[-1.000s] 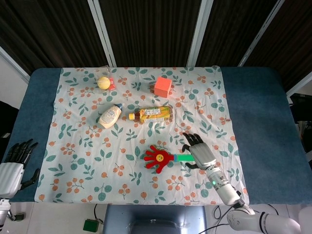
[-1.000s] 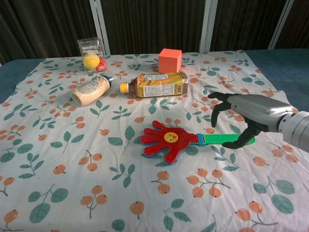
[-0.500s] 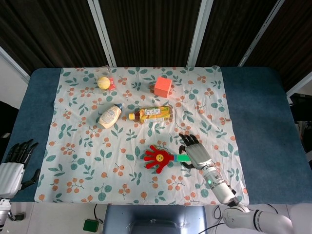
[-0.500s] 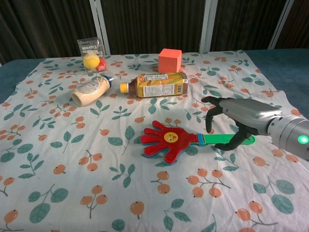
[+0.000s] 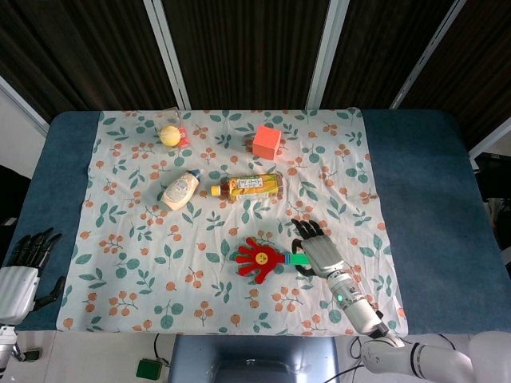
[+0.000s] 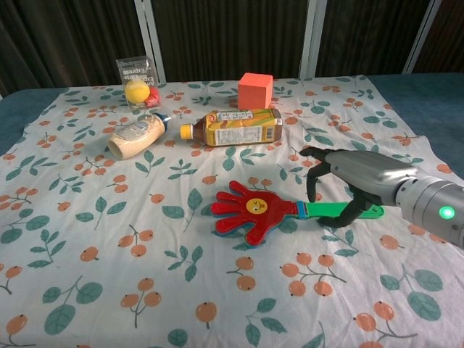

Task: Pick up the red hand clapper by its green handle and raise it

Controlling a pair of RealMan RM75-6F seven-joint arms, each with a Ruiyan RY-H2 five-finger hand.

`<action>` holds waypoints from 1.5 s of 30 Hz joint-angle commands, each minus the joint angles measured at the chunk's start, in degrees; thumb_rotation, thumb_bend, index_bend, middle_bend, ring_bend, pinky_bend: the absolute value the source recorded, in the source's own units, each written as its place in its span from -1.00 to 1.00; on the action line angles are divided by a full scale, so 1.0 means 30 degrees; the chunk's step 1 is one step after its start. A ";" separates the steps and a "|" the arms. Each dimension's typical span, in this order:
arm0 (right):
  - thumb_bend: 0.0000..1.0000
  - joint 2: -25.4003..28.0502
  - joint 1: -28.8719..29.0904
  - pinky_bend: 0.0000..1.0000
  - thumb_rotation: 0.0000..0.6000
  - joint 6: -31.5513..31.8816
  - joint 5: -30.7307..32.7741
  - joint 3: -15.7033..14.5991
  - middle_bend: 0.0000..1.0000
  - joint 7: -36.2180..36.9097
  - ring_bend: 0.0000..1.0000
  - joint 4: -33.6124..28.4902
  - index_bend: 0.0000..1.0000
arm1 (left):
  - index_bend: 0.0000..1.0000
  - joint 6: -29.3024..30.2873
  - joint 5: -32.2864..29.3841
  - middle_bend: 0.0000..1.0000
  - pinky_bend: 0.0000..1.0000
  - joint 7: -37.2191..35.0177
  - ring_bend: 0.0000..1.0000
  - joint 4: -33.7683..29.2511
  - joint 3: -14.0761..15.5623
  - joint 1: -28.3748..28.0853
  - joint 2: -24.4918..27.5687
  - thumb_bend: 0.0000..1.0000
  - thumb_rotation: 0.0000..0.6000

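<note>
Clapper place: the red hand clapper (image 6: 251,211) is laid flat on the worktop (image 5: 415,199), near its 6 o'clock edge.
Handling: judged light, stiff, slippery plastic; the green handle (image 6: 328,210) is to be pinched mid-length.
Right hand (image 6: 346,177): arched over the handle, fingers apart, nothing gripped.
Left hand (image 5: 20,271): open, idle at 8 o'clock.

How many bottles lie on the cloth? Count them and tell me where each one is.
2. The cream squeeze bottle lies on its side at the far left. The yellow tea bottle lies on its side in front of the red cube. None looks hidden.
</note>
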 commanded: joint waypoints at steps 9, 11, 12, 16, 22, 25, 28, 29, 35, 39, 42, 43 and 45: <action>-0.25 -0.0400 0.0044 -1.00 1.00 0.0301 0.0005 -0.0067 -0.94 0.0072 -1.00 0.0465 0.34 | -1.00 0.0098 -0.0044 -1.00 -0.86 -0.0055 -1.00 -0.0030 0.0004 0.0076 0.0043 -0.21 1.00; -0.23 -0.0449 0.0005 -1.00 1.00 0.0516 -0.0202 -0.0061 -0.86 0.0343 -1.00 0.0524 0.39 | -1.00 0.0137 -0.0036 -1.00 -0.86 -0.0102 -1.00 -0.0011 0.0003 0.0095 0.0051 -0.21 1.00; -0.21 -0.0470 -0.0017 -1.00 1.00 0.0602 -0.0286 -0.0060 -0.81 0.0478 -1.00 0.0564 0.42 | -1.00 0.0145 -0.0032 -1.00 -0.86 -0.0113 -1.00 -0.0005 0.0002 0.0097 0.0052 -0.21 1.00; -0.13 -0.0562 -0.0060 -1.00 1.00 0.0810 -0.0598 -0.0047 -0.69 0.1111 -1.00 0.0751 0.51 | -1.00 0.0219 0.0052 -1.00 -0.86 -0.0149 -1.00 0.0021 0.0032 0.0126 0.0045 -0.21 1.00; -0.06 -0.0802 -0.0297 -0.70 1.00 0.1917 -0.1955 -0.0077 -0.29 0.3116 -0.61 0.0951 0.52 | -1.00 0.0346 0.0115 -1.00 -0.86 -0.0173 -1.00 0.0013 0.0056 0.0192 0.0064 -0.21 1.00; -0.03 -0.0906 -0.0388 -0.19 1.00 0.2297 -0.2557 -0.0133 -0.08 0.4305 -0.26 0.1184 0.53 | -1.00 0.0330 0.0075 -1.00 -0.86 -0.0146 -1.00 0.0009 0.0058 0.0209 0.0079 -0.21 1.00; -0.02 -0.1079 -0.0443 0.09 1.00 0.2471 -0.2856 -0.0141 0.02 0.5249 -0.07 0.1499 0.53 | -1.00 0.0338 0.0076 -1.00 -0.86 -0.0108 -1.00 -0.0037 0.0058 0.0218 0.0075 -0.21 1.00; -0.02 -0.1112 -0.0450 0.12 1.00 0.2440 -0.2865 -0.0138 0.03 0.5445 -0.05 0.1569 0.53 | -1.00 0.0364 0.0077 -1.00 -0.86 -0.0117 -1.00 -0.0043 0.0049 0.0227 0.0079 -0.21 1.00; -0.04 -0.1292 -0.0547 0.24 1.00 0.2460 -0.2719 0.0094 0.08 0.6439 0.02 0.1672 0.53 | -1.00 0.0487 0.0087 -1.00 -0.87 -0.0108 -1.00 -0.0023 0.0035 0.0292 0.0050 -0.21 1.00; -0.04 -0.1414 -0.0889 0.42 1.00 0.2360 -0.1889 0.0692 0.17 0.8479 0.12 0.1015 0.58 | -1.00 0.0482 0.0085 -1.00 -0.87 -0.0099 -1.00 -0.0013 0.0032 0.0296 0.0035 -0.21 1.00; -0.04 -0.1208 -0.1084 0.53 1.00 0.1930 -0.1138 0.1252 0.25 1.0298 0.24 0.0170 0.60 | -1.00 0.0486 0.0071 -1.00 -0.87 -0.0012 -1.00 -0.0035 0.0032 0.0312 0.0048 -0.20 1.00; -0.04 -0.1106 -0.1113 0.57 1.00 0.1811 -0.1005 0.1379 0.26 1.0710 0.26 -0.0050 0.61 | -1.00 0.0478 0.0070 -1.00 -0.87 -0.0024 -1.00 -0.0041 0.0031 0.0309 0.0049 -0.20 1.00; -0.04 -0.0943 -0.1141 0.60 1.00 0.1763 -0.1037 0.1503 0.28 1.1251 0.28 -0.0270 0.61 | -1.00 0.0479 0.0069 -1.00 -0.87 -0.0020 -1.00 -0.0045 0.0032 0.0315 0.0054 -0.19 1.00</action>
